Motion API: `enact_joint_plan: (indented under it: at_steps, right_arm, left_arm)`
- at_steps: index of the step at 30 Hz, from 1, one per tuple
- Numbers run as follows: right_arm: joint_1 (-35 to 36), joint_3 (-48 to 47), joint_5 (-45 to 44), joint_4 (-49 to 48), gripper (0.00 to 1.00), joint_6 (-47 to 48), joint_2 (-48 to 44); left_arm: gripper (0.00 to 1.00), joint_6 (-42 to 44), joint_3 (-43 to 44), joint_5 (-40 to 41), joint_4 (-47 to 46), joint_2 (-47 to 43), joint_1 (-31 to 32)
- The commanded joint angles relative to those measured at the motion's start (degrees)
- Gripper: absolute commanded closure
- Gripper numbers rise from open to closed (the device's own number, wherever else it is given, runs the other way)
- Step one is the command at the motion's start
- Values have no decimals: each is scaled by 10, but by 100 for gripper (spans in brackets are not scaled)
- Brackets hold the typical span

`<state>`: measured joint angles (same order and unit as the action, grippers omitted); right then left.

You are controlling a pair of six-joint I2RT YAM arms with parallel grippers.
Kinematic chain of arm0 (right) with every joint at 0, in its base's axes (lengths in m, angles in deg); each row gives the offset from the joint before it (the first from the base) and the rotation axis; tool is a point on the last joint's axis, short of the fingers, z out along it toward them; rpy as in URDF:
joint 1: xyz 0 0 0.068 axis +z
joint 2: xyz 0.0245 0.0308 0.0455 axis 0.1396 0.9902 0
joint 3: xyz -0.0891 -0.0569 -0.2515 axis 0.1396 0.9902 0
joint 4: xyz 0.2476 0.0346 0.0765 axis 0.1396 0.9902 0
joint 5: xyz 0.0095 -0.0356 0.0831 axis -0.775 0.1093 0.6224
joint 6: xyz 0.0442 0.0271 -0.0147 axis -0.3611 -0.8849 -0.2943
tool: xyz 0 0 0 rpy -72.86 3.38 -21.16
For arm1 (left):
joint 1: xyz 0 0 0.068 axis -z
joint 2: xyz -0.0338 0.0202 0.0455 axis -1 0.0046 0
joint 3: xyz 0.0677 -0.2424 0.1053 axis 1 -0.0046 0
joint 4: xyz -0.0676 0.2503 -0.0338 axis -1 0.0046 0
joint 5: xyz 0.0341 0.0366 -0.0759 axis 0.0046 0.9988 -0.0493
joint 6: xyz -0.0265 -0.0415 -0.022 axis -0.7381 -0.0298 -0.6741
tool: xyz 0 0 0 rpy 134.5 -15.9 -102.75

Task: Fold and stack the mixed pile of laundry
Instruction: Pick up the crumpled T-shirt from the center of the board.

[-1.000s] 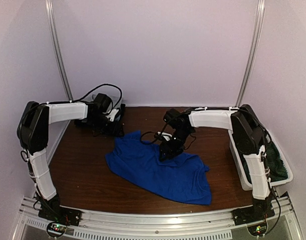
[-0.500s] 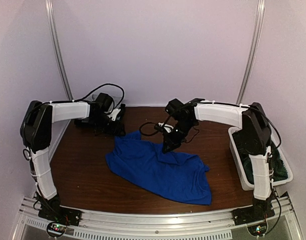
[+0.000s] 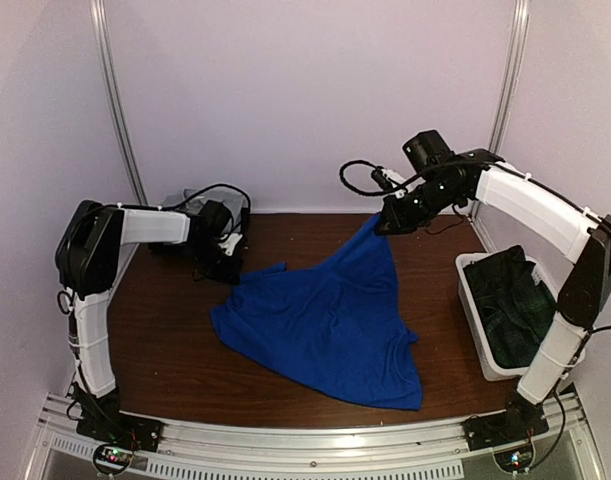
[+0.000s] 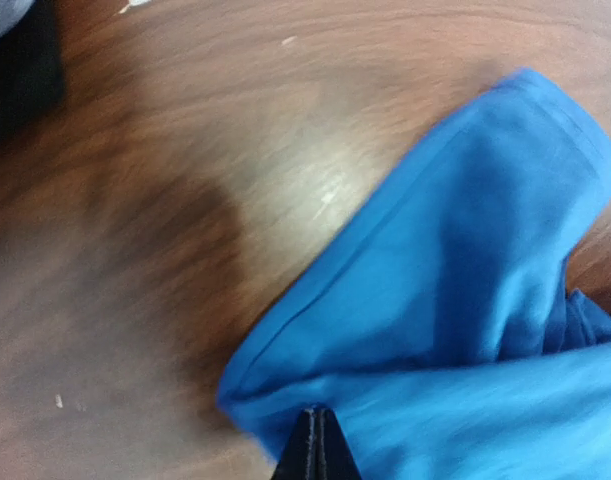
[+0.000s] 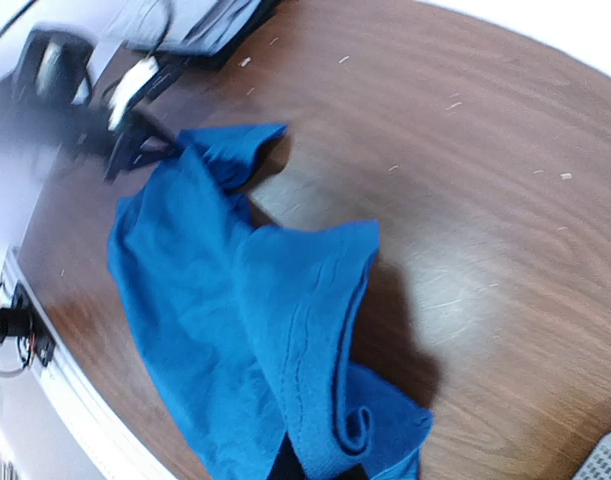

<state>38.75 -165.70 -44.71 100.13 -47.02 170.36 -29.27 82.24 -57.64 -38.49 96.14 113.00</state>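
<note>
The right gripper [image 3: 389,222] is holding a corner of the royal-blue piece [image 3: 325,320] high in closed fingers. The cloth is stretching down and leftward to the left gripper [image 3: 228,268], which is closed beside the far edge near the table [image 3: 165,340].

The royal-blue garment [image 3: 330,320] is one plain, even blue. Its hem by the black left tool [image 4: 314,440] is stitched in the same shade. Beneath both tools the worktop [image 3: 165,330] is dark reddish-brown wood grain, flecked with pale specks. Off to the right of the black right tool [image 3: 387,222], a white bin [image 3: 473,325] holds a dark green-black piece [image 3: 515,300] — faintly mottled.
</note>
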Motion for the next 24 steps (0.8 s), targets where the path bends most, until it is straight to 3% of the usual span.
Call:
enact_joint_plan:
  at_steps: [1,5,8,10,12,14,15,17,24]
  right_arm:
    - [-34,-52,-63,-13,100,-12,-12]
    - [-52,-122,-32,-6,100,-10,7]
    - [-51,-149,91,3,100,-2,19]
    - [-40,-149,144,37,100,14,12]
    - [-37,-99,124,39,100,7,-41]
    - [-50,-14,83,4,100,-32,-121]
    - [-63,22,67,-4,100,-49,-158]
    - [-91,70,25,10,100,-64,-212]
    - [-120,123,-44,31,100,-98,-272]
  left_arm:
    - [100,-50,-43,6,-26,-89,-24]
    - [100,-65,-98,40,-35,-210,-33]
    - [100,-68,-156,34,-16,-294,-33]
    - [100,-70,-207,11,-11,-348,-33]
    - [98,-68,-250,-17,-9,-385,-33]
    - [64,-78,-277,-20,-15,-403,-33]
    - [50,-84,-282,-20,-28,-403,-32]
    - [40,-94,-277,-31,-53,-375,-31]
    - [38,-99,-139,-53,-64,-161,27]
